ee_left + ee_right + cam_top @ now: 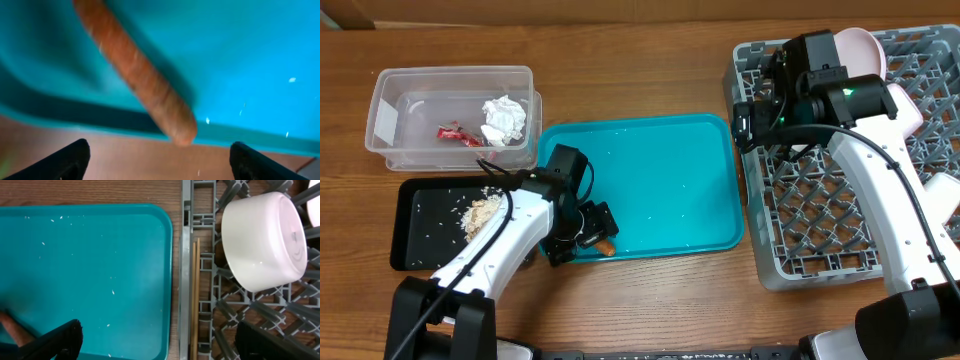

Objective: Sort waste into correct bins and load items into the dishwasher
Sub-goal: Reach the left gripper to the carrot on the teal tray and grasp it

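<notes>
Orange carrot (140, 75) is lying in the near-left corner of the teal tray (660, 150). Its long axis is running diagonally across the left wrist view, with one end reaching the near rim. Left end effector (160, 147) is hovering just over that end, released and grasping nothing. Its fingers (75, 156) are standing wide to either side, and the carrot is sitting ahead of and between them, touching neither. The axis is slanting across the fingers' closing line, so a slight wrist turn is likely needed. Right end effector (159, 330) is hanging released over the rack (800, 200) edge, well apart, making the left arm nearer. Black tray (415, 215) with scraps (480, 212) is waiting just left.
</notes>
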### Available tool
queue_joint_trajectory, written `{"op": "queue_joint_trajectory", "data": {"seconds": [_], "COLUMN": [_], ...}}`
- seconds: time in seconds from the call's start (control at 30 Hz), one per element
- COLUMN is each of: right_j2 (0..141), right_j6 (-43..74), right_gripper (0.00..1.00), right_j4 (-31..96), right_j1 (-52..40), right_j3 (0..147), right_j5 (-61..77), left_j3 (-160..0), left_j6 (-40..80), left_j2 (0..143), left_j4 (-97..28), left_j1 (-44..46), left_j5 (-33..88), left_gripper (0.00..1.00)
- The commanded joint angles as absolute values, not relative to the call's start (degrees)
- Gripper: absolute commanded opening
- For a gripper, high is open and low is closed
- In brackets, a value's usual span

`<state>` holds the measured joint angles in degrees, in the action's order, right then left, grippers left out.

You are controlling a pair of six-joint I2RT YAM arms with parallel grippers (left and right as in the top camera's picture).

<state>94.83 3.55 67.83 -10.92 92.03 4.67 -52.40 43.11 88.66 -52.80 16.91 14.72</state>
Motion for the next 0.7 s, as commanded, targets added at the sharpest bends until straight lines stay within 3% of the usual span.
{"op": "queue_joint_trajectory", "data": {"seconds": [0.0, 0.13, 0.5, 0.6, 0.67], "right_j2": [94.39, 94.39, 94.39, 94.39, 94.39], "right_j6": [4.56, 4.56, 4.56, 4.56, 4.56], "right_gripper": [1.0, 1.0, 1.0, 1.0, 1.0], "right_j4": [67.88, 68.05, 68.03, 68.05, 68.05], "right_j1": [-10.79, -10.79, -10.79, -10.79, -10.79], "right_j3": [92.82, 92.82, 92.82, 92.82, 92.82], "right_j5": [5.3, 5.3, 5.28, 5.28, 5.28], "left_j3": [-50.19, -48.18, -47.4, -47.4, -47.4], "left_j6": [43.94, 43.99, 43.88, 43.72, 43.72], "left_j2": [87.7, 87.81, 91.7, 93.36, 94.48], "left_j4": [-49.6, -45.41, -41.58, -40.49, -40.03], "left_j1": [16.91, 16.91, 16.97, 16.97, 16.97], "left_j5": [11.38, 9.54, 8.6, 8.62, 9.04], "left_gripper": [0.89, 0.85, 0.88, 0.76, 0.57]}}
